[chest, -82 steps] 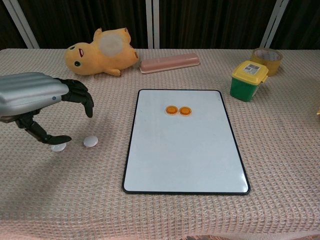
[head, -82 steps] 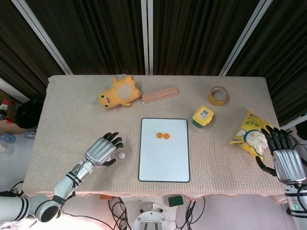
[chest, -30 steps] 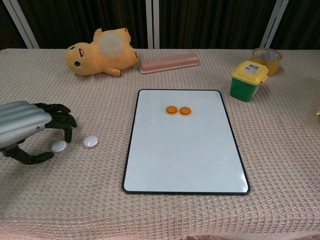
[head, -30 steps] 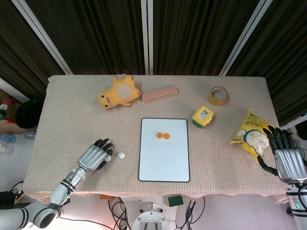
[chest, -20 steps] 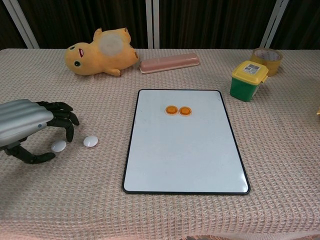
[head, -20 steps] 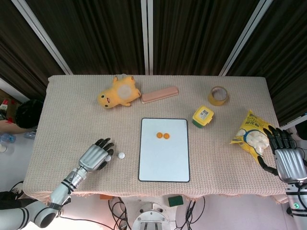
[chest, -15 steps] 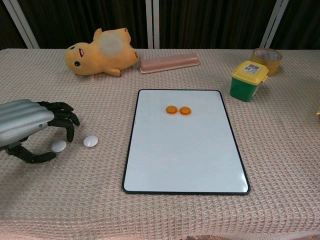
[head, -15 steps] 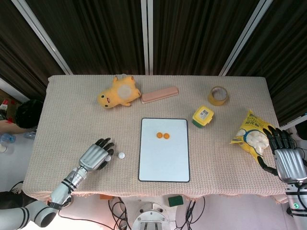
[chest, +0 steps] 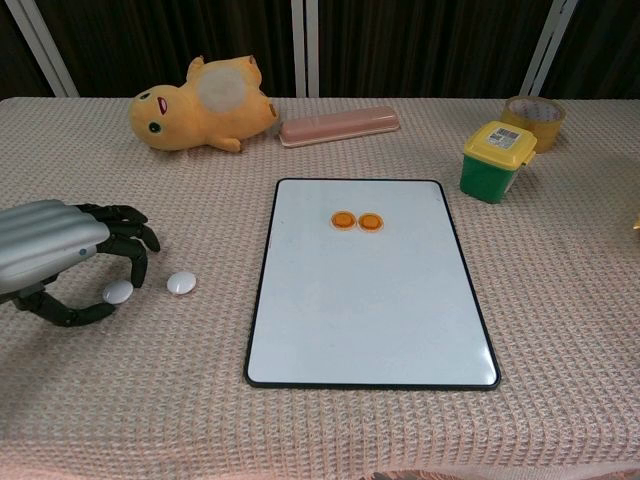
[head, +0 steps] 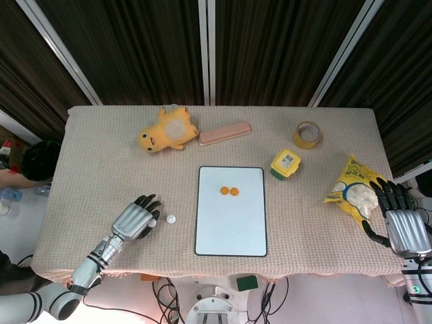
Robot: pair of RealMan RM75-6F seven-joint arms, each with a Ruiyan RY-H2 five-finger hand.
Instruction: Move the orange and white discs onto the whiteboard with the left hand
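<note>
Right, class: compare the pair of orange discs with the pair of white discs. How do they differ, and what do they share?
The orange discs lie on the whiteboard; the white discs lie on the tablecloth, left of it. The orange discs sit side by side, nearly touching; the white discs are clearly apart. The left hand curls around one white disc, far from the orange discs. Both pairs are small, round and flat.

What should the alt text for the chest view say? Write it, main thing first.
The robot's left hand curls over one white disc on the cloth-covered table, a second white disc just beside it. Two orange discs already lie on the whiteboard. Behind are a yellow plush toy, pink case, green-and-yellow box and tape roll.
</note>
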